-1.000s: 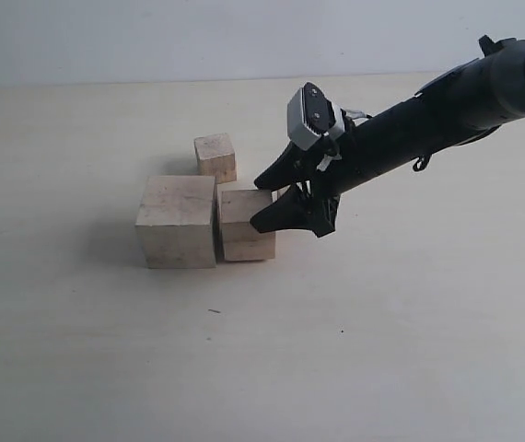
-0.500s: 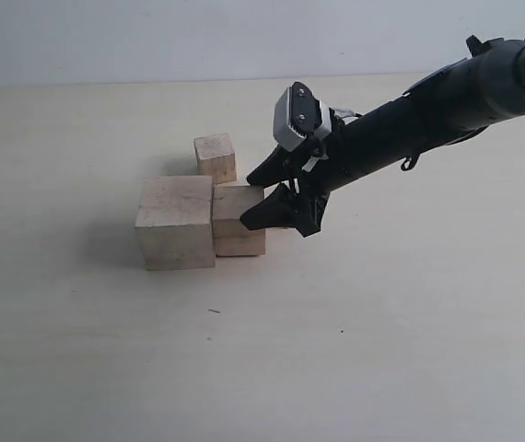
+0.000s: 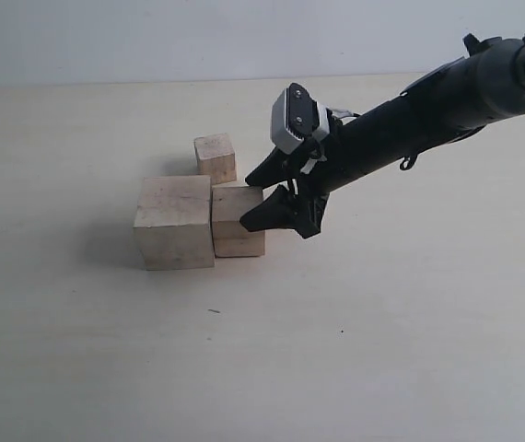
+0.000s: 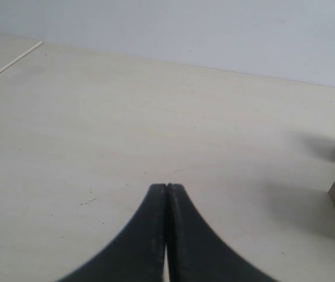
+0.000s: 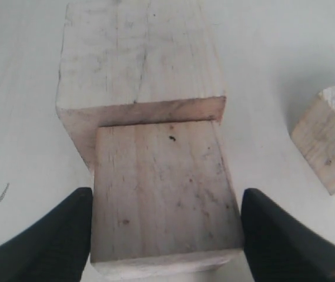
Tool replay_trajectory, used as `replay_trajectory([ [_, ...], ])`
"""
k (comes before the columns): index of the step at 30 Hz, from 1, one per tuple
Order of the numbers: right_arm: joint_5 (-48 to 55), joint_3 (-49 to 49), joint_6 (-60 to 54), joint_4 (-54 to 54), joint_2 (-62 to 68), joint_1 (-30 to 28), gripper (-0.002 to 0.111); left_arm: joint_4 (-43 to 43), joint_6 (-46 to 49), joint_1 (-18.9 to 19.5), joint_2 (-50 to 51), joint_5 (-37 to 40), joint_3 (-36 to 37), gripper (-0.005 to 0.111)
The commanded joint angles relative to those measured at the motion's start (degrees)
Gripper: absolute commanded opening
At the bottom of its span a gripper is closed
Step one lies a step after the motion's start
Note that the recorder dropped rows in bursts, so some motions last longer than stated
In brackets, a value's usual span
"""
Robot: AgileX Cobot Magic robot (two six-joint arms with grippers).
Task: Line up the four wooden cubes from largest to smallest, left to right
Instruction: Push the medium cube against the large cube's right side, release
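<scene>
**Ana:** Since a second ago the right hand [image 3: 247, 203] has slid toward the left edge of the surface [image 3: 401, 350]. It took the mid-sized cube [image 3: 238, 221] along and closed the gap to the largest cube [image 3: 174, 223].

**Ben:** So they touch now?

**Ana:** Yes, side by side with faces together, the largest on the left. The big one seems nudged slightly leftward too. Over the last half second almost nothing shifted.

**Ben:** Is that hand grasping?

**Ana:** In the right wrist view its fingers [image 5: 56, 241] sit against both flanks of the mid-sized cube. The block also travelled with them, so I read it as clasped. It rests on the surface and is not lifted.

**Ben:** And the other hand?

**Ana:** The left hand [image 4: 166, 197] is pinched closed on nothing, over bare surface. It does not show in the exterior view.

**Ben:** How far along are we?

**Ana:** The first pair looks placed, I'd say. The small cube [image 3: 215, 157] stands behind them, nearer the far edge. It is near them but apart, and out of the row. I cannot find a fourth cube in any view; the arm may hide it.

**Ben:** What's left, then?

**Ana:** The hand has to let go. The remaining two then go into line to the right of the mid-sized one, by size. Whether that block is truly second depends on the unseen fourth.
</scene>
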Motion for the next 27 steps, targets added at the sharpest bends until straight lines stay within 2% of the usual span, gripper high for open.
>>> replay_trajectory([
  [1,-1.9,0.3,-0.7,-3.5,1.0,0.2,0.028,0.0,-0.2,0.0,-0.3,-0.5,0.2,0.000],
  [6,-0.6,0.3,-0.5,-1.1,1.0,0.2,0.050,0.0,-0.2,0.0,-0.3,-0.5,0.2,0.000],
  [14,0.3,0.3,-0.5,0.6,1.0,0.2,0.069,0.0,-0.2,0.0,-0.3,-0.5,0.2,0.000],
  [18,0.7,0.3,-0.5,0.8,1.0,0.2,0.076,0.0,-0.2,0.0,-0.3,-0.5,0.2,0.000],
  [27,0.5,0.3,-0.5,2.6,-0.2,0.2,0.083,0.0,-0.2,0.0,-0.3,-0.5,0.2,0.000],
])
